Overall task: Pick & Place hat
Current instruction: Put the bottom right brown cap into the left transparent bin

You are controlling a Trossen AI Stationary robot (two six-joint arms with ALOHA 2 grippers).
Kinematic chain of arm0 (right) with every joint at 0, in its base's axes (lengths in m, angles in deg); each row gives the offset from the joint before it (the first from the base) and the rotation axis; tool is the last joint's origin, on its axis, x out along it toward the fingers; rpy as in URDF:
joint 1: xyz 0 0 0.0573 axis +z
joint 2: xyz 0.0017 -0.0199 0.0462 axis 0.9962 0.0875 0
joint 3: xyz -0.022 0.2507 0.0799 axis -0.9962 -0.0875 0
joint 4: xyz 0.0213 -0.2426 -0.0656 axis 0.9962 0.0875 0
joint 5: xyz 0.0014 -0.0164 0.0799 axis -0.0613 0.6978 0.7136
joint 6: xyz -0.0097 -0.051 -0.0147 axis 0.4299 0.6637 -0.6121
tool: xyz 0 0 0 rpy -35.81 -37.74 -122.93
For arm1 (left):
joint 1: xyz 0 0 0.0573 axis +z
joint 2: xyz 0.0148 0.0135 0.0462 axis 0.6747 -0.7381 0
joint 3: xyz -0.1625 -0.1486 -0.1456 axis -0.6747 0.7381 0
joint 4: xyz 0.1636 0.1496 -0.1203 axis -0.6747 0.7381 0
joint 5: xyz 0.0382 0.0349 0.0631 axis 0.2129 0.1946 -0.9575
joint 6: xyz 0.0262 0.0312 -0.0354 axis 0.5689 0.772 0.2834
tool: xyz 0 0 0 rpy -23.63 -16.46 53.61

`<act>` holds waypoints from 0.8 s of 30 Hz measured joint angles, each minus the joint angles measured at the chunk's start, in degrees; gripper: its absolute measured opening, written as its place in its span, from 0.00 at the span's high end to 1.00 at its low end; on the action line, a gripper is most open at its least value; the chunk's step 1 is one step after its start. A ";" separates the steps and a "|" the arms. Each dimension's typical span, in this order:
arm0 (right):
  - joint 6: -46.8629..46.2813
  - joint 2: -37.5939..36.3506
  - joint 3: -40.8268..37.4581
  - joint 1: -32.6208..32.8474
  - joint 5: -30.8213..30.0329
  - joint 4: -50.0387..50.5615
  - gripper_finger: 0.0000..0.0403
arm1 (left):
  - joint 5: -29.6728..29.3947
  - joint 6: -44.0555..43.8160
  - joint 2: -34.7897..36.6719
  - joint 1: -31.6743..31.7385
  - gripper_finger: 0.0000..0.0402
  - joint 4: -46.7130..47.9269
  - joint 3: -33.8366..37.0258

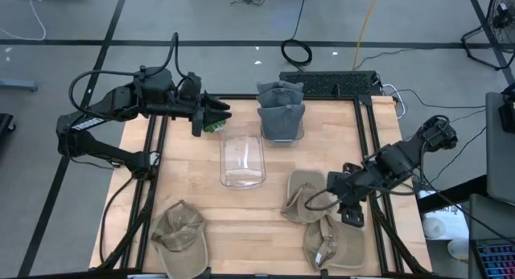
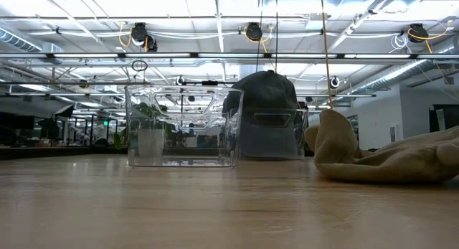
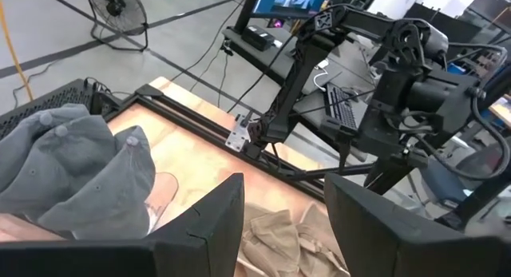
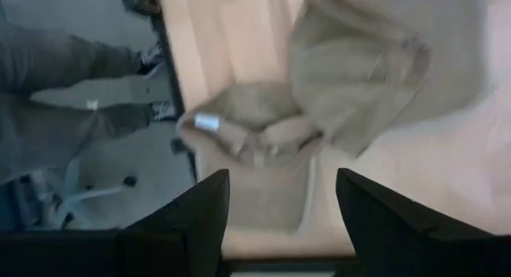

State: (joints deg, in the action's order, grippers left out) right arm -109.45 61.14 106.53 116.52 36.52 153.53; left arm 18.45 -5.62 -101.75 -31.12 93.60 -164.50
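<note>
- The tan hat (image 1: 302, 197) nearest the right gripper (image 1: 331, 189) lies crumpled on the right half of the table (image 1: 193, 182), just right of the empty clear bin (image 1: 242, 160); in the low view it is a slumped heap of cloth (image 2: 380, 157).
- It looks soft and light, a cloth cap that will fold and sag when lifted. The brim is probably the stiffest part, so a pinch across the brim edge or a bunched fold of the crown seems the surest hold; a shallow nip of loose fabric could slip.
- A second tan hat (image 1: 331, 243) lies just beside it toward the table's near edge, and a third tan hat (image 1: 181, 231) sits well apart at the near left.
- Three grey hats (image 1: 280, 110) are stacked in the far clear bin (image 1: 282, 133).
- The right gripper hangs over the tan hats, its fingers (image 4: 200, 217) spread wide with nothing between them.
- The left gripper (image 1: 216, 116) is raised near the far left of the table beside the bins, fingers (image 3: 209, 229) apart and empty.
</note>
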 joint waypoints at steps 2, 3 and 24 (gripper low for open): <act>-1.76 -0.22 0.00 1.17 1.23 0.13 0.46 | 0.00 0.05 -0.02 0.00 0.55 0.00 0.00; -2.58 -0.38 0.00 1.61 1.85 0.15 0.46 | 0.00 0.07 0.00 0.00 0.55 -0.02 0.00; -10.99 -1.46 -5.20 7.59 -2.85 3.64 0.37 | 1.50 0.57 0.00 0.00 0.55 0.14 0.00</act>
State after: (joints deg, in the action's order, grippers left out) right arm -120.44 59.68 101.33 124.12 33.67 157.17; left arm 19.95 -5.05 -101.75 -31.12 93.75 -164.50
